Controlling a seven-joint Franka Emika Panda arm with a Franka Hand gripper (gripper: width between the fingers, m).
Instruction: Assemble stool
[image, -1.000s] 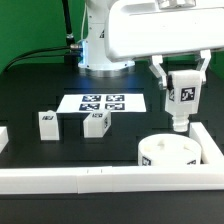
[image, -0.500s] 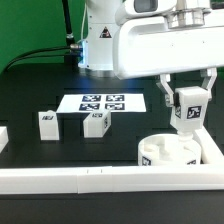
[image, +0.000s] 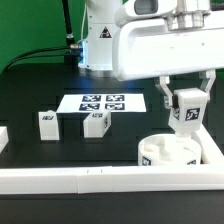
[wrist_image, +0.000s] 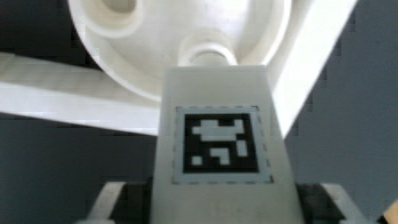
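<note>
My pincer (image: 186, 104) is shut tight on one leg (image: 186, 116). Leg's long axis upright, foot down. Seat (image: 168, 153) at 12 o'clock in the wrist view, close under the foot, seemingly not touching. Next move, I judge: straight down.

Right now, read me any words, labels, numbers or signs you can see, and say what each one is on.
No readable words or numbers anywhere.
On the raised leg block: two black-and-white square tags, patterns, no text.
On the leftmost leg block and the middle leg block: one tag each, too small to make out.
On the marker board: several square tags, patterns only.
</note>
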